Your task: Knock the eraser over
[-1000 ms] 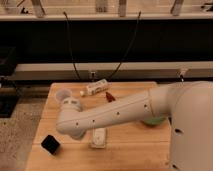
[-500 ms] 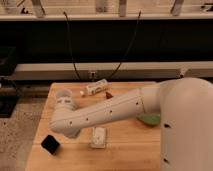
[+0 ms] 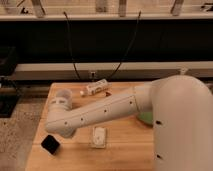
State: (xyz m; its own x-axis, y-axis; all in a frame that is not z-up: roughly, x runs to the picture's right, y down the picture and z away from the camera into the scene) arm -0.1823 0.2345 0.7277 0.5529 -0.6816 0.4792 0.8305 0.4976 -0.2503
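Currently, left to right. Eraser (image 3: 50, 144): sits at the front-left corner of the wooden table (image 3: 125, 150), close to its left edge. It shows corner-on, as a diamond, so its sides run diagonally to the table edges, with one corner toward the front edge. It looks nearly square from this angle, and I cannot tell which way its long axis runs or whether it stands on end. Surface is matte black and plain, with no marks.

My arm (image 3: 105, 111): reaches in from the right and crosses the table leftward. Its rounded bend hangs just up and right of the eraser, and I cannot tell whether they touch.

My gripper: not visible, somewhere past that bend and out of sight. Jaws clenched; whether anything is in them I cannot tell.

Flat white-grey pad (image 3: 99, 136): lies on the table right of the eraser, just below the arm.

Small pale bottle (image 3: 96, 88): lies on its side near the back edge.

Green object (image 3: 147, 119): farther right, mostly hidden under my arm.
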